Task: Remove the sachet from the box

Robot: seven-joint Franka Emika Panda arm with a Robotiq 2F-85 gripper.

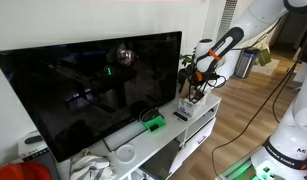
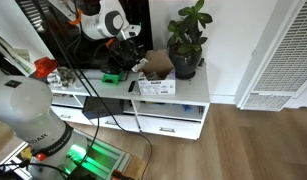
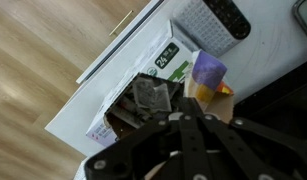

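We have the small tan-brown cardboard box with white printed sides (image 2: 158, 87) sitting on the white low table (image 2: 185, 97). It's at the end by the potted green plant in the dark pot (image 2: 187, 40), just in front of that pot and close to the front edge. In an exterior view the same box (image 1: 193, 104) is past the corner of the big black flat-screen TV (image 1: 83, 85).

In the wrist view the box (image 3: 165, 60) is open-topped with a brown interior. We see a grey foil sachet (image 3: 148, 93) standing inside it. A purple sachet (image 3: 208, 68) hangs from the gripper's fingers above the box, with something yellow-orange next to it.

The black end effector (image 3: 185, 122) (image 2: 136, 58) is right over the box opening in the wrist view. In one exterior view it sits above and to the left of the box. The fingers converge on the purple sachet, but the tips merge into dark clutter. The gripper is clenched and grasping the purple sachet.

Other items on the table:
- A bright green blocky object (image 1: 153, 125) sits in front of the TV, well apart from the box, and also shows in the opposite exterior view (image 2: 111, 77).
- A dark grey keyed remote (image 3: 218, 18) lies just beside the box; an exterior view puts it (image 1: 181, 116) between the green object and the box.
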